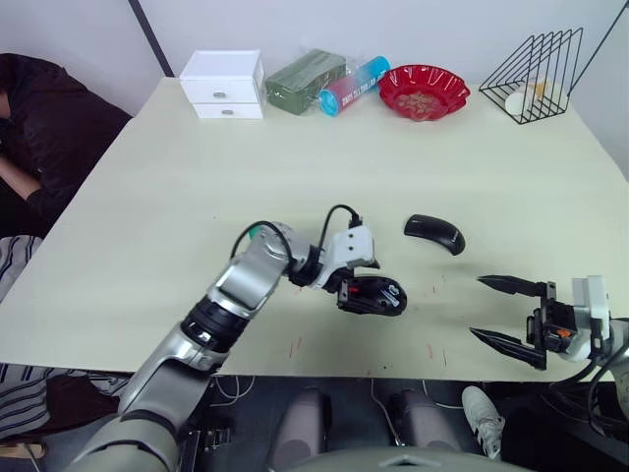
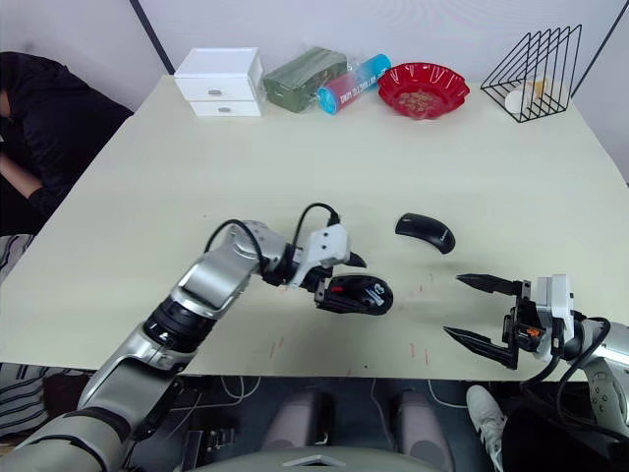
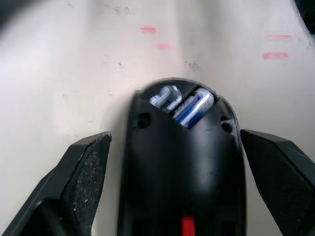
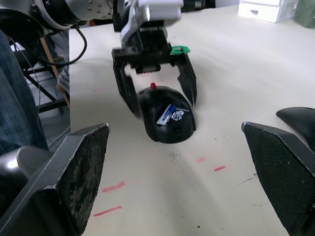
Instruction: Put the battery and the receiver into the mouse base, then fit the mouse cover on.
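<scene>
1. Head views: the black oval mouse base (image 1: 373,294) lay on the pale tabletop (image 1: 197,177) near the front edge, about midway along it. The left hand (image 1: 356,278) hovered over the base's rear end, its black fingers spread to either side, grasping nothing. The glossy black curved mouse cover (image 1: 434,233) lay apart from the base, a little further back and toward the right edge. The right hand (image 1: 503,311) hung at the front edge near the right corner, fingers wide apart and empty.

2. Left wrist view: the base sat between the two parted fingers (image 3: 83,182) without either touching it. In its open compartment lay the slim white-and-blue battery (image 3: 194,106), with a small silvery piece (image 3: 164,96) just beside it, probably the receiver, though I could not tell for certain. A red patch showed at the base's near end.

3. Right wrist view: the left hand stood over the base with its fingers astride it, and the battery and silvery piece showed in the open compartment. A small green disc (image 4: 179,49) lay on the tabletop behind.

4. Judgement: the battery looked seated and the receiver likely in; fitting the cover remained.
</scene>
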Motion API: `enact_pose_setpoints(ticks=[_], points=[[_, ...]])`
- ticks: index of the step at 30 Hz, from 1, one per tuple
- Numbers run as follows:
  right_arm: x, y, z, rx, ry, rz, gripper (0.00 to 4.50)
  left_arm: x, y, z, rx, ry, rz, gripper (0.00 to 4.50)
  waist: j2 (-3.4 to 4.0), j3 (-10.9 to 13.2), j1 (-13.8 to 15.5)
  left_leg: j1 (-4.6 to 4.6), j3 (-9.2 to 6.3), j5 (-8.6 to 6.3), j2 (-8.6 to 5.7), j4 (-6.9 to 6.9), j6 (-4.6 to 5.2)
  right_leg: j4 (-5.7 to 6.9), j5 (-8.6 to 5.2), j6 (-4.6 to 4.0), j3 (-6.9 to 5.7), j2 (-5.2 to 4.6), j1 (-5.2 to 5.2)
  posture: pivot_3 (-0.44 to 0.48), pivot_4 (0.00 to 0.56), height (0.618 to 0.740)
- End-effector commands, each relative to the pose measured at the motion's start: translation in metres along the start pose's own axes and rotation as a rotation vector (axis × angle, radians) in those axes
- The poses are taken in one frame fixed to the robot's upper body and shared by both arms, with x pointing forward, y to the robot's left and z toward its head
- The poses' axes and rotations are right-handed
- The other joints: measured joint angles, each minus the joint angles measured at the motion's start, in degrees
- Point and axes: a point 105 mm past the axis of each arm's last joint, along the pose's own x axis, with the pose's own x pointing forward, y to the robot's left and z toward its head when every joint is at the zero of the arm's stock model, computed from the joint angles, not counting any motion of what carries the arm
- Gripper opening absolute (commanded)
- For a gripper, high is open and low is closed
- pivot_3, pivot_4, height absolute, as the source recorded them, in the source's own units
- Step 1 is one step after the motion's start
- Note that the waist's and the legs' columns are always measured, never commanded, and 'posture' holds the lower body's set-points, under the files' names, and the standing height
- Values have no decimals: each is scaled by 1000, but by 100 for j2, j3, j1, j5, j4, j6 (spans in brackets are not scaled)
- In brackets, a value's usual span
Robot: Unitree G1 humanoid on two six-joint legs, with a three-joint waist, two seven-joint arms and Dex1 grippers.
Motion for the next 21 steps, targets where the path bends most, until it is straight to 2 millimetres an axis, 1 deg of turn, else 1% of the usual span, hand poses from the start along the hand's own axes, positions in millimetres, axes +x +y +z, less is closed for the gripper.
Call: enact_pose_setpoints(ticks=[1, 2, 6, 9, 11, 14, 18, 21], points=[[-1, -6, 15, -54, -49, -8, 4500, -15, -10, 16, 47, -96, -24, 4456, 2, 2, -4, 0, 0, 0, 0, 0, 0, 0, 0, 0, 1, 0, 0, 0, 150, 740], [0, -7, 17, -58, -55, -10, 4500, -18, -10, 16, 38, -107, -14, 4456, 2, 2, 0, 1, 1, 0, 0, 0, 0, 1, 0, 0, 2, 0, 0, 0, 150, 740], [2, -13, 24, -79, -91, -34, 4500, -41, -3, 16, -38, -177, 92, 4456, -1, 9, 5, 1, 0, 0, 0, 0, 0, 1, 0, 0, 1, 0, 0, 0, 150, 740], [1, -13, 25, -79, -110, -43, 4500, -60, 3, 13, -97, -227, 202, 4456, -1, 16, 4, 0, -2, 0, 2, 0, 0, 1, 0, 0, -2, 0, -1, 0, 150, 740], [0, -14, 25, -89, -121, -63, 4500, -69, 5, 9, -137, -250, 255, 4456, -2, 19, 4, 0, -1, 0, 2, 0, 0, 1, 0, 0, -1, -1, -1, 0, 150, 740], [-1, -15, 26, -113, -137, -109, 4500, -83, 11, 1, -194, -279, 387, 4456, -3, 21, 5, 0, -1, 0, 2, 0, 0, 1, 0, 1, -1, -1, -1, 0, 150, 740], [-1, -15, 24, -125, -141, -151, 4500, -95, 18, -5, -230, -318, 552, 4456, -5, 22, 14, 0, -1, 0, 2, 0, -1, 2, 1, 1, -2, -3, 0, 0, 150, 740], [-1, -13, 22, -125, -141, -170, 4500, -108, 19, -13, -264, -334, 696, 4456, -5, 23, 7, 0, 0, 0, 3, -1, -1, 1, 1, 1, -1, -5, 0, 0, 150, 740]])
